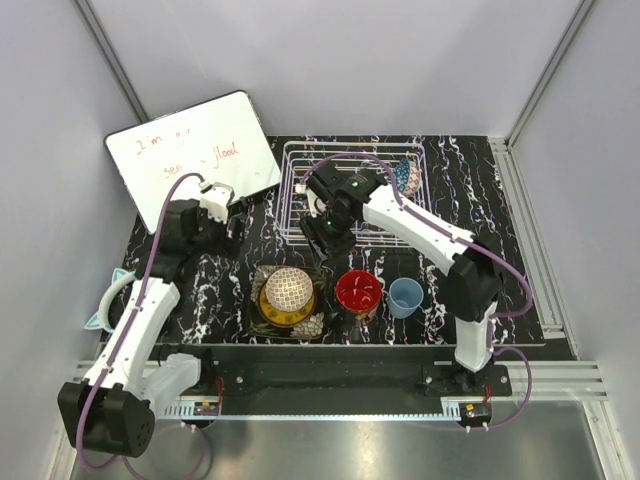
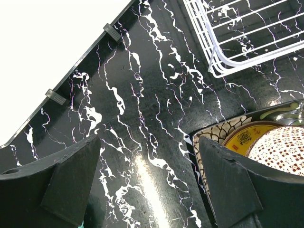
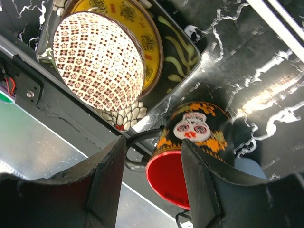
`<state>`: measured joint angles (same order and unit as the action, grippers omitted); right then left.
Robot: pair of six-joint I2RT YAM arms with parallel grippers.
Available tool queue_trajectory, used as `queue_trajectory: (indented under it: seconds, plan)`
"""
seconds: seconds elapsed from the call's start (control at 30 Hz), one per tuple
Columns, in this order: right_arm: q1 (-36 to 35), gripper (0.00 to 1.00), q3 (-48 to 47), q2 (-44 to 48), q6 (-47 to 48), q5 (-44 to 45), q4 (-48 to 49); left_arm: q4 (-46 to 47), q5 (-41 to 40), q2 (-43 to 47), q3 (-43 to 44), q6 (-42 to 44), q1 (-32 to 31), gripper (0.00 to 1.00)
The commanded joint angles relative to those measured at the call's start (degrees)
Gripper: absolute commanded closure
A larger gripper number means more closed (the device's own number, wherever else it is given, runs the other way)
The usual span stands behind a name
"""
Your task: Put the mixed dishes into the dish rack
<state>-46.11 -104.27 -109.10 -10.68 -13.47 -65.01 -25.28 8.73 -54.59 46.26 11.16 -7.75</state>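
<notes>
Right wrist: black-orange mug (image 3: 194, 128) just beyond right gripper (image 3: 153, 141), the nearer arm; red rim toward fingertips; jaws half-open, clamping nothing.

One dish rack (image 1: 292, 185), one board (image 1: 195, 150), one mug (image 1: 358, 290), one cup (image 1: 405, 297), one headset (image 1: 100, 320), perhaps four dishes (image 1: 288, 292).

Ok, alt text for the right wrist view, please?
Seen between the right gripper's two dark fingers, a black-orange mug with a white skull face and red inside sits on the black marbled table. Upper left, a patterned bowl rests on a yellow plate.
</notes>
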Motion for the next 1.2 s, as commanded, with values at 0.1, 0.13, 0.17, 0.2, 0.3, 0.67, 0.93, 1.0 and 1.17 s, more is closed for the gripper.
queue_trajectory:
  seconds: [0.1,0.13,0.17,0.2,0.3,0.67,0.93,1.0,1.17]
  plan:
    - [-0.21,0.42,-2.26,-3.39,3.38,-6.73,4.18,2.87,0.41,0.27,1.82,0.44,0.01,0.11]
    - [-0.39,0.42,-2.08,-3.66,3.47,-7.09,4.54,2.87,0.32,0.45,1.64,0.44,0.1,0.11]
    - [-0.47,0.42,-1.91,-4.1,3.82,-7.53,4.81,2.78,0.23,0.71,1.55,0.44,0.01,0.11]
    - [-0.56,0.42,-1.73,-4.8,4.0,-8.23,5.42,2.69,0.15,0.8,1.38,0.36,0.1,0.11]
    - [-1.0,0.42,-0.68,-6.21,4.52,-9.37,7.08,2.51,-0.29,1.33,1.11,1.05,0.1,0.11]
    - [-3.02,0.46,-0.06,-13.33,5.49,-10.52,9.64,2.25,-0.82,2.73,0.41,1.67,0.01,0.11]
    - [-3.55,0.6,1.61,-14.91,5.14,-11.57,11.4,2.78,-1.08,2.73,0.15,1.76,-0.07,0.11]
    - [-3.64,0.7,1.87,-15.18,5.05,-11.75,11.57,2.78,-1.0,2.73,0.15,1.67,-0.16,0.11]
    - [-3.73,0.91,1.79,-15.18,5.14,-10.08,11.49,2.78,-1.17,2.91,0.06,1.85,-0.16,0.11]
